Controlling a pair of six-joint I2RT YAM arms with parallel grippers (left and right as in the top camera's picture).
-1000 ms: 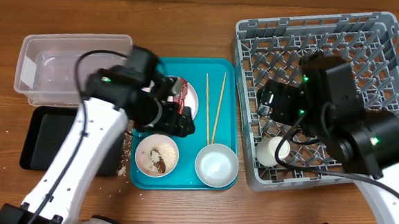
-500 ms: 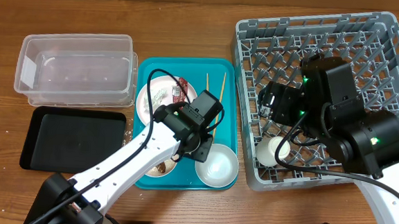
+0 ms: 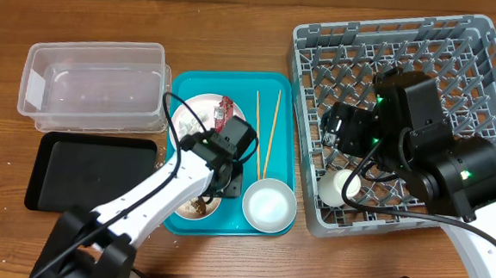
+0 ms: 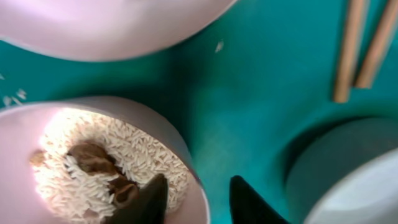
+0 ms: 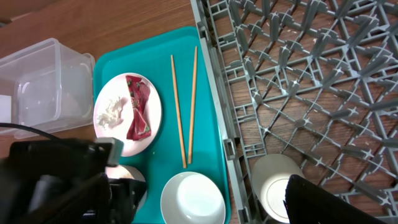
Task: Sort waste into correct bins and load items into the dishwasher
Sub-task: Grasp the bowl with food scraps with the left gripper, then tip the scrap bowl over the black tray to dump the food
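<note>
Near left on the teal tray (image 3: 285, 133), the left pincer (image 4: 198, 198) stands open astride the rim of the rice bowl (image 4: 93, 155). It should close squarely and lift level. Overhead, the arm hides this grip. Farther off, the right wrist view alone shows the sachet (image 5: 138, 107) and napkin (image 5: 111, 112) whole on the plate (image 5: 149, 134). The right pincer is open over the rack.

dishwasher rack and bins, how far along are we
Done: only the small white cup sits in the rack. In hand: the left gripper straddles the rim of the rice bowl. Left: wrapper and napkin on the plate, chopsticks, the empty bowl; the clear tub and black tray hold nothing.
</note>
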